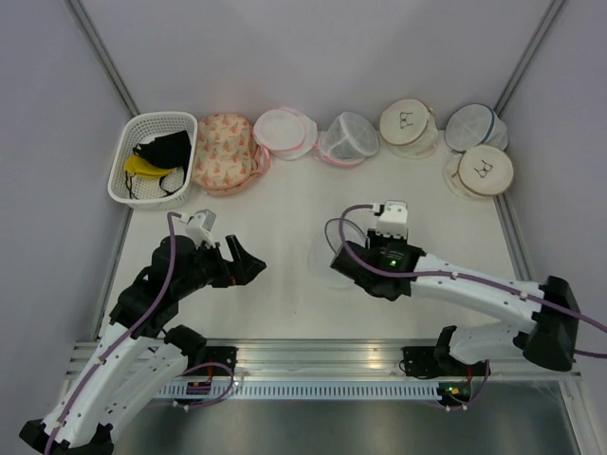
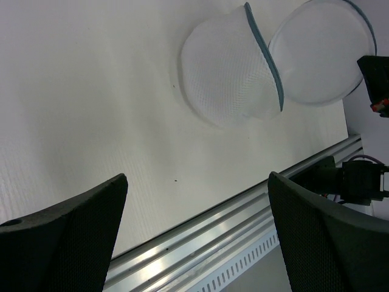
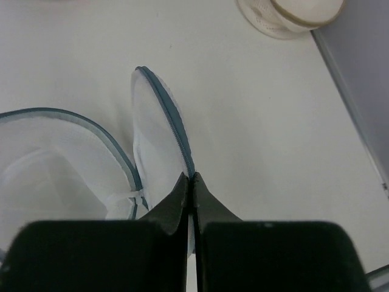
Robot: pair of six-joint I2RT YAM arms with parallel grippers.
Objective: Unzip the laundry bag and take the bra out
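Observation:
In the right wrist view my right gripper [image 3: 193, 177] is shut on the dark blue zip rim of the white mesh laundry bag [image 3: 159, 146], holding one round half on edge. The other half [image 3: 55, 164] lies open to its left. In the left wrist view the laundry bag [image 2: 228, 70] shows as two open halves on the table. My left gripper [image 2: 197, 176] is open and empty, well short of it. In the top view the left gripper [image 1: 248, 265] is at centre left and the right gripper [image 1: 365, 261] is under its wrist, fingers hidden. No bra shows inside the bag.
Along the back stand a white basket [image 1: 128, 175] with dark and yellow garments, a floral bag [image 1: 223, 152], pink-trimmed white bags [image 1: 285, 133], beige bags with a bra icon [image 1: 408, 123] and a blue-rimmed white bag [image 1: 474, 128]. A metal rail [image 2: 200, 243] runs along the near edge.

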